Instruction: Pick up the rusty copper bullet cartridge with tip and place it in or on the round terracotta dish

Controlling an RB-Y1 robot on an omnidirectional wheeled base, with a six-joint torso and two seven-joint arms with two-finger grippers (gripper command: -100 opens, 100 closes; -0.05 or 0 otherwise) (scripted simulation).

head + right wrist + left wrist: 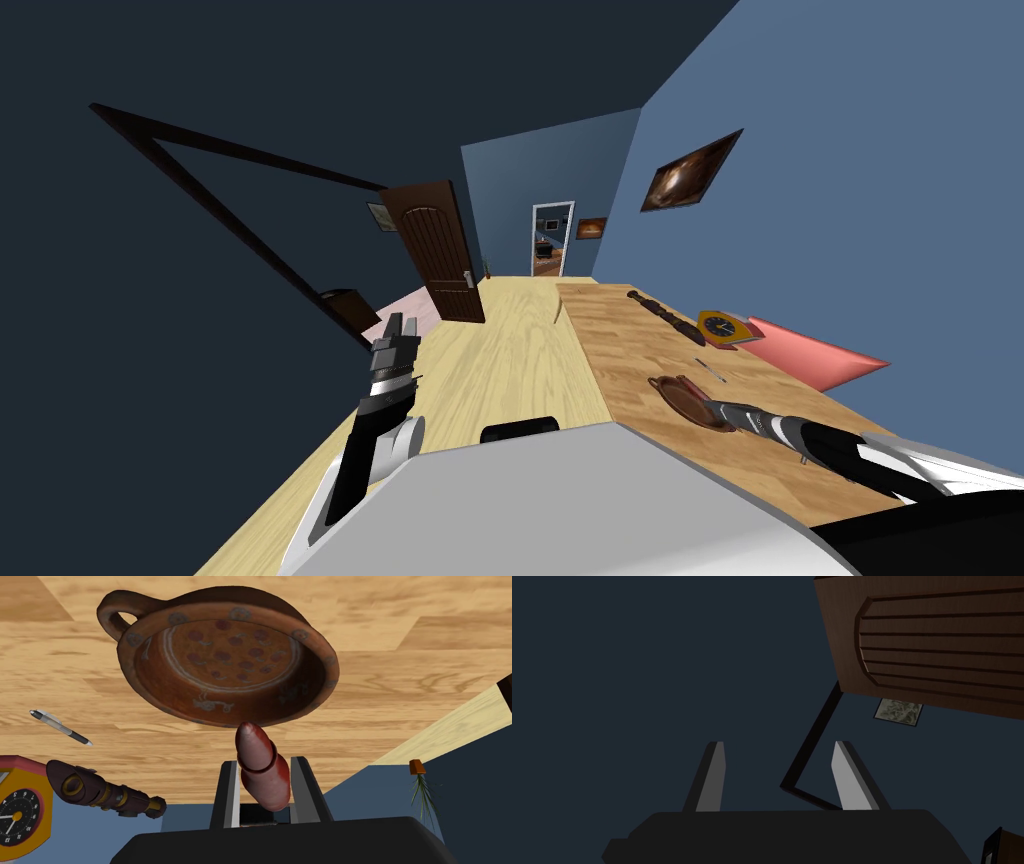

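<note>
Cartridge (262, 768): reddish-brown, rounded tip, raised band partway up. Pick step done. It is off the wooden tabletop (425, 636) and clamped in the right gripper (264, 762). The blades press its lower sides; the tip sticks out past them, aimed at the dish (320, 676).

Dish: round, brown-red, one loop handle, spotted pattern inside, nothing in it.

Posn: in wrist view the cartridge tip is just short of the dish's near rim. Can't tell height above it. Head view puts the gripper (722, 408) at the dish's near edge.

Left to do (my reading): carry fwd over dish centre, lower, release. Est. approx. two-thirds through.

Left gripper (777, 743): fingers apart, holds nothing, well away from dish.

Pen (60, 727) lies on the tabletop, apart from dish.
</note>
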